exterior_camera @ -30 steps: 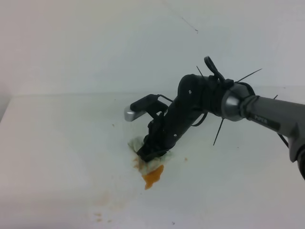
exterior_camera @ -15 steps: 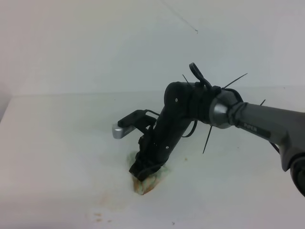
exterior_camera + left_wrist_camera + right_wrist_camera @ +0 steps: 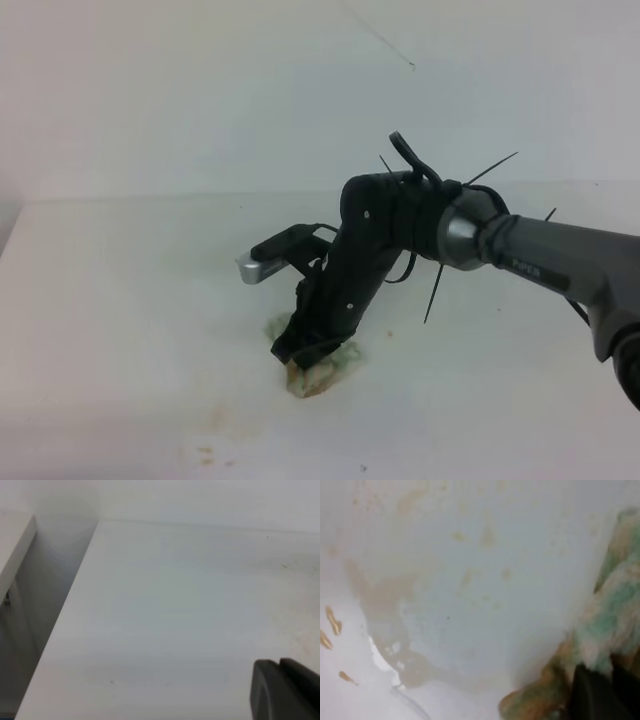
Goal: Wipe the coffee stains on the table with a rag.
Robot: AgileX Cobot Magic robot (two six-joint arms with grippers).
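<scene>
My right gripper point(image 3: 298, 352) reaches in from the right and presses down on the rag point(image 3: 318, 376), a pale green-and-white wad with brown marks, near the front middle of the table point(image 3: 120, 300). It is shut on the rag. In the right wrist view the rag point(image 3: 612, 625) bunches around the dark fingertips point(image 3: 592, 692) at the lower right. The main coffee stain is hidden under the rag and gripper. My left gripper point(image 3: 279, 664) shows only as a dark corner low in the left wrist view, its two fingers lying together over bare table point(image 3: 175, 605).
Faint pale-brown smudges point(image 3: 232, 418) and specks point(image 3: 205, 455) lie left of and in front of the rag. The right wrist view shows a thin brown smear point(image 3: 385, 595) and small orange drops point(image 3: 332, 621). The table's left edge point(image 3: 60, 615) drops off beside a white wall.
The right arm slid the rag left and toward the front, over the orange blotch, which no longer shows. In the last half second it barely moved.
</scene>
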